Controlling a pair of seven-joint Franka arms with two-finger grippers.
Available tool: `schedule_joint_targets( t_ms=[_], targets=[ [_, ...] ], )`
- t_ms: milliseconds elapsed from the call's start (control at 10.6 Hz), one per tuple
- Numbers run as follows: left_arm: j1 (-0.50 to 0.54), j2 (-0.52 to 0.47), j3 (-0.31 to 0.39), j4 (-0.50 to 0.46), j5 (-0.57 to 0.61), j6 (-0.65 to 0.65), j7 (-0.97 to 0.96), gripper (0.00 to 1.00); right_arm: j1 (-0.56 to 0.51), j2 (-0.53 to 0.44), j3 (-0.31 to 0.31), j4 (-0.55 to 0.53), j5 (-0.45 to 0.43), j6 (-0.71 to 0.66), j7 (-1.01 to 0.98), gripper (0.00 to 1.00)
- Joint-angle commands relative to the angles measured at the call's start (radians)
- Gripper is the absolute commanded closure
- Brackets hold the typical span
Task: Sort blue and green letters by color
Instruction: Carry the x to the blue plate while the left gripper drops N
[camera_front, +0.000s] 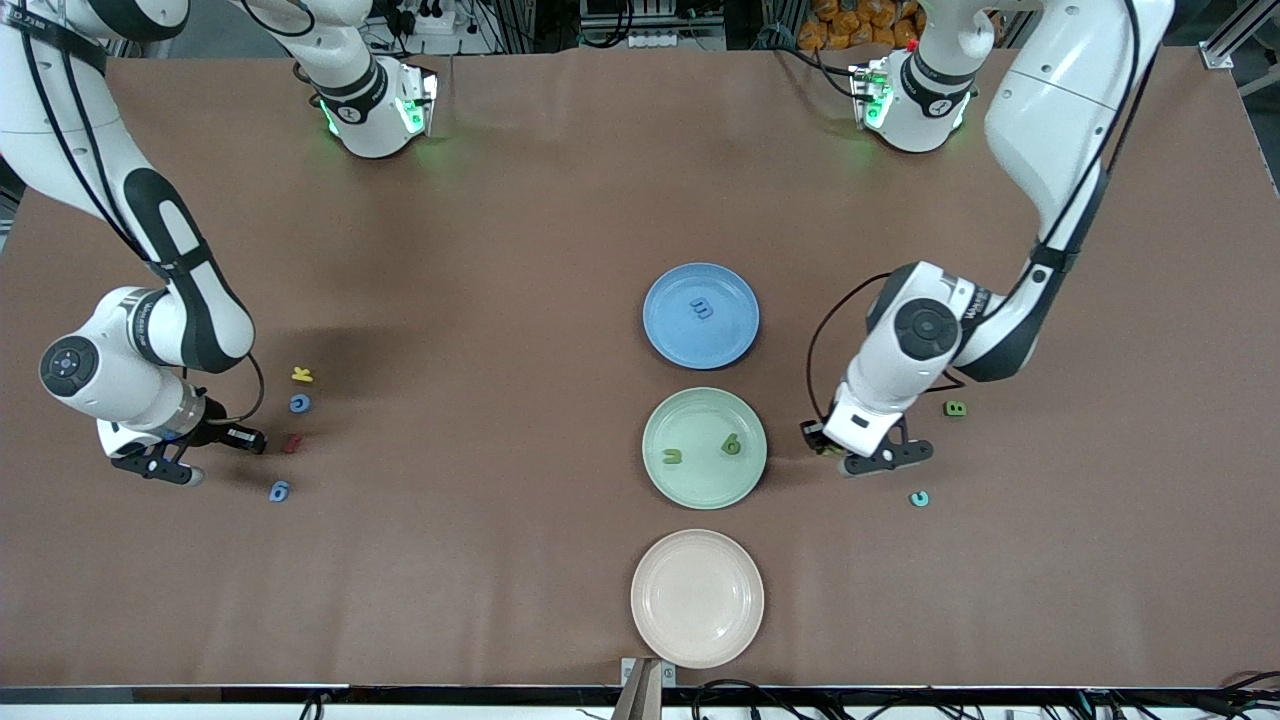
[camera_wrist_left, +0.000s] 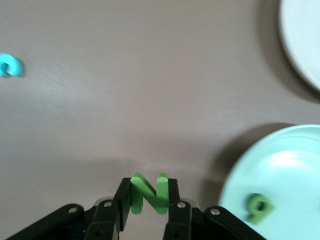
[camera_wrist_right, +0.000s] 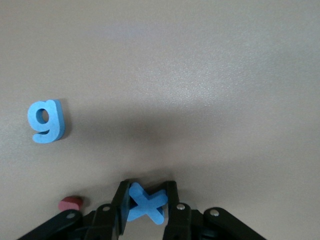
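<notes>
1. Brown matte table surface (camera_front: 500, 250), smooth, faintly creased.
2. Three round, shallow, glossy plates in a line down the middle: blue plate (camera_front: 665, 325) farthest from the front camera, pale green plate (camera_front: 700, 485) in the middle, cream plate (camera_front: 697, 640) nearest.
3. Flat, chunky, foam-like letters with blunt edges; blue ones medium blue, green ones grass green.
4. Blue, four seen: blue letter on the blue plate (camera_front: 702, 309); blue round letter (camera_front: 299, 403) and blue "6" piece (camera_front: 279, 490) flat on the table toward the right arm's end; blue X (camera_wrist_right: 146, 203) clamped on edge between the fingers of the right gripper (camera_wrist_right: 146, 210), just above the table.
5. Green, four seen: green U-shaped piece (camera_front: 673, 456) and green "6" piece (camera_front: 731, 444) on the pale green plate; green B (camera_front: 955, 408) on the table toward the left arm's end; green N (camera_wrist_left: 149, 192) pinched upright between the fingers of the left gripper (camera_wrist_left: 149, 202), low over the table just beside the pale green plate.
6. One teal curved piece (camera_front: 918, 498) on the table, nearer the front camera than the green B.
7. One yellow letter (camera_front: 302, 375) and one red squiggle piece (camera_front: 292, 442), in the same loose column as the two blue table pieces.
</notes>
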Motion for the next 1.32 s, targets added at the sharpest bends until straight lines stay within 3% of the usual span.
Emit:
schedule_joint_targets(
  t_ms=[0,376,470,564,847,1223],
  targets=[
    [-0.098,0.016,0.004,0.073,0.011,-0.002,-0.217,1.00,0.002,0.000,0.019,-0.009,0.021,-0.030,0.000,0.84],
    [-0.193,0.041,0.013,0.125,0.017,-0.005,-0.399,1.00,0.023,-0.087,0.040,-0.001,0.021,-0.121,0.000,0.94],
    [-0.199,0.041,0.013,0.128,0.023,-0.005,-0.405,0.33,0.025,-0.107,0.054,-0.001,0.021,-0.138,0.000,0.94],
    [-0.202,0.041,0.019,0.125,0.049,-0.010,-0.403,0.00,0.036,-0.122,0.070,-0.003,0.023,-0.161,0.003,0.94],
    [-0.192,0.033,0.021,0.125,0.071,-0.048,-0.396,0.00,0.152,-0.173,0.083,-0.001,0.030,-0.259,0.069,0.94],
    [-0.112,0.013,0.021,0.105,0.074,-0.137,-0.258,0.00,0.417,-0.188,0.081,0.002,0.072,-0.261,0.374,0.94]
  ],
)
